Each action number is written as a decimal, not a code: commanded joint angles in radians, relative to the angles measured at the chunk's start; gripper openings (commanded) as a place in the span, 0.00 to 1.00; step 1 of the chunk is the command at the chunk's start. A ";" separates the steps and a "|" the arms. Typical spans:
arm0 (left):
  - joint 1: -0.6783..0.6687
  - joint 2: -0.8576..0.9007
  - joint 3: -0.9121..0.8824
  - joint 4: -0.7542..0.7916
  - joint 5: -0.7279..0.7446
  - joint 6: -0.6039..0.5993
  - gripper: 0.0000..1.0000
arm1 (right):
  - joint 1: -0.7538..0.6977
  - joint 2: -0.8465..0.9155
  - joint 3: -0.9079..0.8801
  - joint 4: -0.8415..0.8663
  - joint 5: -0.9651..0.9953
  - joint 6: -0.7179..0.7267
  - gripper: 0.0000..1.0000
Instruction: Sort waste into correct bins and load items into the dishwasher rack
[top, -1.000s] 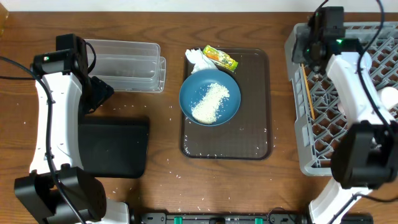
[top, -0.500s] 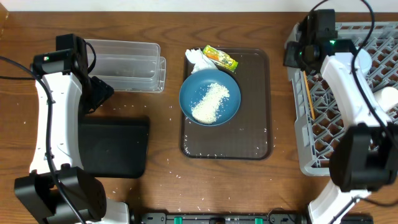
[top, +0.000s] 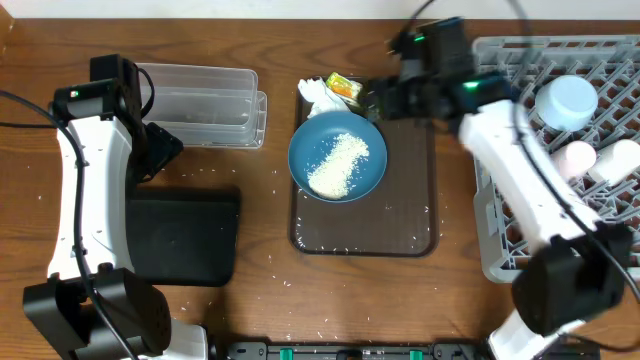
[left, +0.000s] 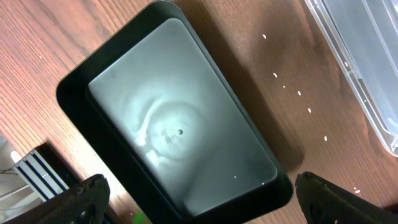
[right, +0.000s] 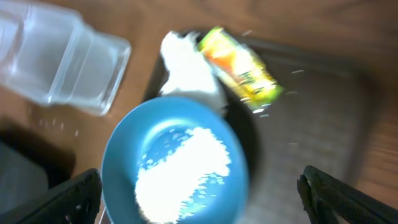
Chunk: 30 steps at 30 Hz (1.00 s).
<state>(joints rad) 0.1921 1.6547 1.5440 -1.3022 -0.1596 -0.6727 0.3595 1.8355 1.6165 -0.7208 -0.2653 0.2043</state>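
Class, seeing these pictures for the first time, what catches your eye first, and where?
The dark blue plate heaped with white rice, mid-table on the brown tray. Next, the big grey rack at the right edge, and the black tray lower left.

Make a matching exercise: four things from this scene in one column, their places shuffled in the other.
1. rice heap
2. snack wrapper
3. light blue bowl
4. black tray

a. in the grey rack
b. straight on the wooden table
c. on the blue plate
d. at the brown serving tray corner, beside the napkin

Pairs: 1-c, 2-d, 3-a, 4-b
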 joint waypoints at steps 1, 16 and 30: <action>0.004 -0.016 -0.002 -0.006 -0.008 0.006 0.98 | 0.061 0.064 0.001 -0.002 0.011 -0.018 0.99; 0.004 -0.016 -0.002 -0.006 -0.008 0.006 0.98 | 0.058 -0.062 0.021 -0.009 0.051 0.002 0.99; 0.004 -0.016 -0.002 -0.006 -0.008 0.006 0.98 | 0.171 -0.074 0.018 -0.012 -0.101 0.004 0.99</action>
<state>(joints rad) 0.1921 1.6547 1.5440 -1.3025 -0.1600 -0.6727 0.4923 1.7649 1.6222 -0.7330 -0.4164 0.2020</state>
